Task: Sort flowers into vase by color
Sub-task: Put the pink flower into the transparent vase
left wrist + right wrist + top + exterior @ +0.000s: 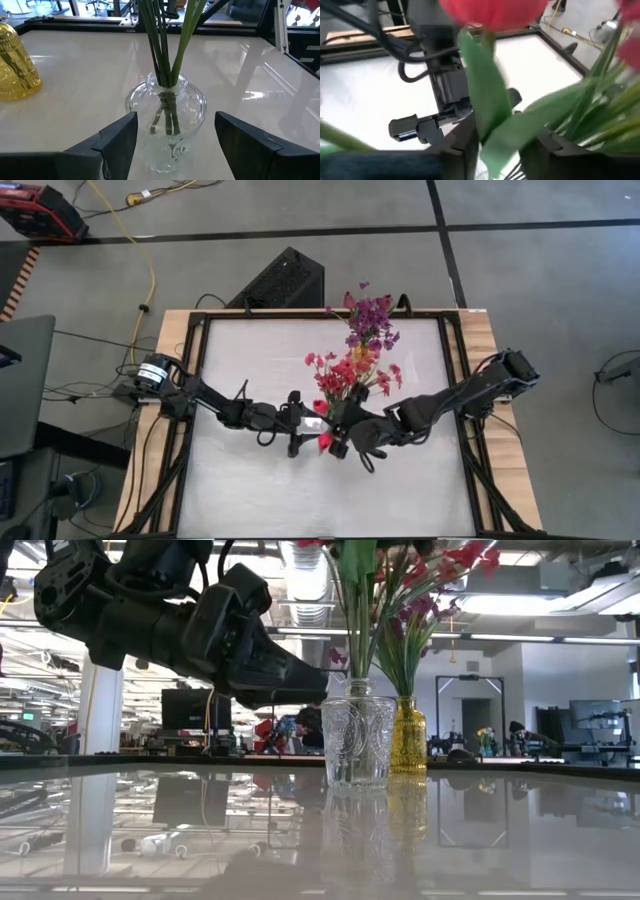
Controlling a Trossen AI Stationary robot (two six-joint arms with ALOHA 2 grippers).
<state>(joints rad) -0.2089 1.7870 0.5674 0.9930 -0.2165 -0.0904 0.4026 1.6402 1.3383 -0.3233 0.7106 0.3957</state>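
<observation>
Placing step. My right gripper [502, 142] is letting go of a red tulip [325, 441] just beside the clear vase [167, 125] of red flowers [345, 375]. Left gripper [175, 137] gapes wide, empty, flanking the vase. Next, I judge: draw right gripper away.

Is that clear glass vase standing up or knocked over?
Upright. The clear vase stands on its base on the table, green stems rising from its mouth.

Two dark jointed arms, matte black housings. Left arm [205, 395] base has a silver-and-black cylindrical motor with a white label; black cables loop along it. Right arm [470, 388] blocky black links. Left gripper [175, 145] fingers [117, 137] flat, black, wedge-shaped.
</observation>
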